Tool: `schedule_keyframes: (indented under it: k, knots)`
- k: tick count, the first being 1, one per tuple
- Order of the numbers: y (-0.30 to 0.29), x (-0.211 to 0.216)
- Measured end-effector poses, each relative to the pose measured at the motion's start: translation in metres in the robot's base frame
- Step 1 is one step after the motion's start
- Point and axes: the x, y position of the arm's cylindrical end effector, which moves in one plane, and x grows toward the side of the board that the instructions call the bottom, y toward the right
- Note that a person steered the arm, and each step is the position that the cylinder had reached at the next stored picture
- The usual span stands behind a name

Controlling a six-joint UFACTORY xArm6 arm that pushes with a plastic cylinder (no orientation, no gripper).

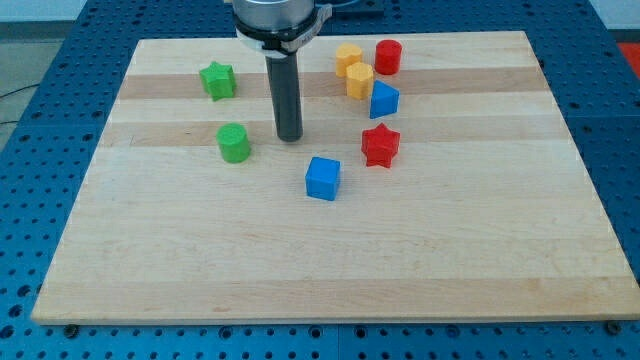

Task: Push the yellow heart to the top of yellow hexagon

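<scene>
The yellow heart (348,58) sits near the view's top, right of centre. The yellow hexagon (360,80) lies just below and slightly right of it, touching or nearly touching. My tip (289,137) rests on the board left of and below both yellow blocks, about a block and a half away from the hexagon. The tip touches no block.
A red cylinder (388,56) stands right of the heart. A blue block (384,100) sits just below the hexagon, a red star (380,145) below that. A blue cube (323,178) lies below the tip. A green star (217,80) and green cylinder (234,143) are at the left.
</scene>
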Motion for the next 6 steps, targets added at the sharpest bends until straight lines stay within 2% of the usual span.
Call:
schedule_keyframes:
  k: [1,3,4,5,6]
  knots:
    - [-0.036,0.016]
    - [-0.040,-0.082]
    - [-0.052,-0.147]
    - [-0.081,-0.180]
    - [-0.110,-0.160]
